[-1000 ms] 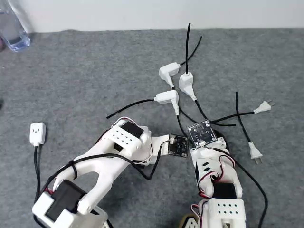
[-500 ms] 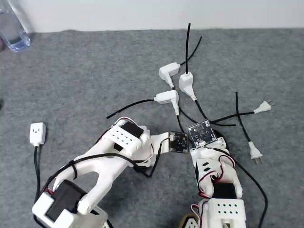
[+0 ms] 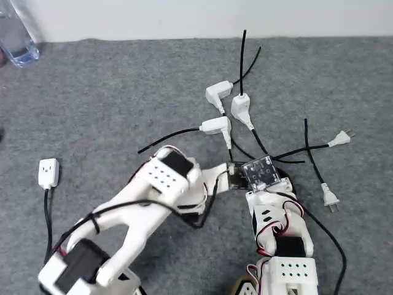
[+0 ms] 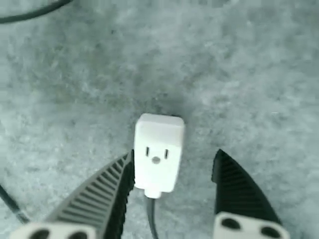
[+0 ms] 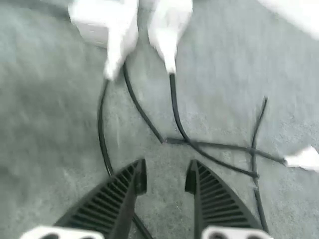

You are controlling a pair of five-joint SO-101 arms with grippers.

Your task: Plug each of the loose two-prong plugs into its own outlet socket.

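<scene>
A: Largest first?
B: Grey counter under everything. Then 2 white arms: left arm slanting in toward the middle, right arm pointing straight out from its base, wrists just beside each other.

A: Fingers?
B: Left fingers spread apart, on either side of a white outlet socket. 1 finger touching or just beside its edge, cannot tell which; the other finger apart from it. Right fingers also apart with a narrow gap, gripping nothing, over bare counter and black cords.

A: Lie of that socket?
B: Flat on the counter, face up, 2 slots and 1 round hole uncovered, cord leaving toward the wrist.

A: Remaining items, high view?
B: Clear bottle at the far corner. Lone socket face up beside the left arm, well apart from the rest, cord trailing back toward the base. 3 white cord-end blocks clustered just beyond the wrists, faces not readable.

A: Smallest?
B: 2 loose 2-prong plugs on the right arm's side, on black cords. 1 farther out, 1 near the right arm. Prongs bare, neither seated in a socket.
</scene>
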